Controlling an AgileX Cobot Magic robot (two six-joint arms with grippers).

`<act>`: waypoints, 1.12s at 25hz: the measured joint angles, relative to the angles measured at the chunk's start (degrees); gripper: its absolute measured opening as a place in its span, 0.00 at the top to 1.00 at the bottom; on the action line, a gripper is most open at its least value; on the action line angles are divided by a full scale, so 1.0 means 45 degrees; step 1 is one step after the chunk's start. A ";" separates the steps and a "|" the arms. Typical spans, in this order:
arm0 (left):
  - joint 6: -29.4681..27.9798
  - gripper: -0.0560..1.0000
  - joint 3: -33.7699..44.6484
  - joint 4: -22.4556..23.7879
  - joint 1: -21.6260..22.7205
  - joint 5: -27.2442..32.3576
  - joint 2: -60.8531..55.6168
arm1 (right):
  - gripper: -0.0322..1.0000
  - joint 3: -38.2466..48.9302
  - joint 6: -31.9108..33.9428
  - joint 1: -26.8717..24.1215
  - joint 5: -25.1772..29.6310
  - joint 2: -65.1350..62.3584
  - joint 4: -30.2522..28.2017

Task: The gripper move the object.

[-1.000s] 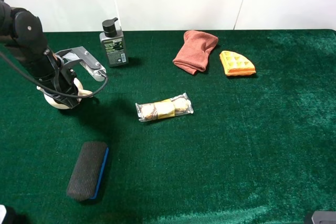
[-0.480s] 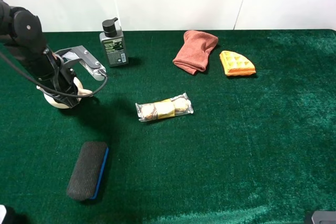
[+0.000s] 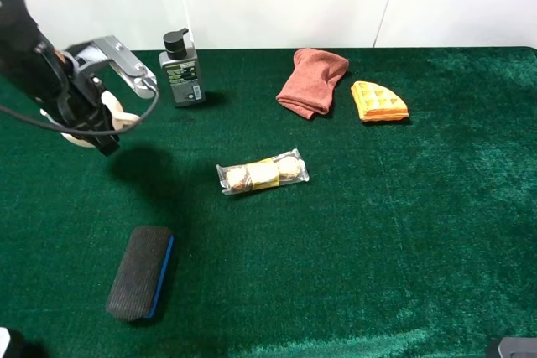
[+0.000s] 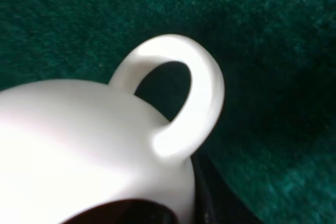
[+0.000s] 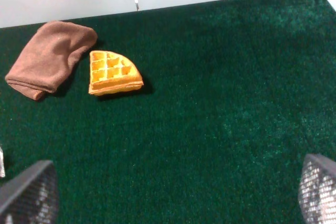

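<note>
One left pincer [image 3: 97,125] grips the teapot [image 4: 79,140] by its wall; rigid glazed ceramic, it is likely slippery and brittle, its loop handle [image 4: 203,98] free.

The high camera looks down over the whole table [image 3: 377,232]. The left wrist camera sits close against the teapot [image 4: 79,129]; the right one, farther off, shares waffle [image 5: 113,72] and cloth [image 5: 50,56] with the high view

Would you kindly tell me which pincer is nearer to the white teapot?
Left. The left pincer is shut on the teapot at the table's far left; the right pincer, open, sits at the near right facing the waffle piece, far from the teapot.
</note>
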 joint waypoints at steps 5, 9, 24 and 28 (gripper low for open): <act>0.0000 0.89 0.0000 -0.0260 0.0000 0.0959 -0.1039 | 0.30 0.0000 0.0000 0.0000 0.0000 0.0000 0.0000; 0.0000 0.89 -0.0289 -0.0975 0.0000 0.2069 -0.1578 | 0.30 0.0000 0.0000 0.0000 0.0000 0.0000 0.0000; -0.0902 0.89 -0.2840 -0.3618 0.0000 0.4427 -0.1776 | 0.30 0.0000 0.0000 0.0000 0.0000 0.0000 0.0000; -0.1553 0.89 -0.3211 -0.3585 -0.0143 0.4449 -0.1776 | 0.30 0.0000 0.0000 0.0000 0.0000 0.0000 0.0000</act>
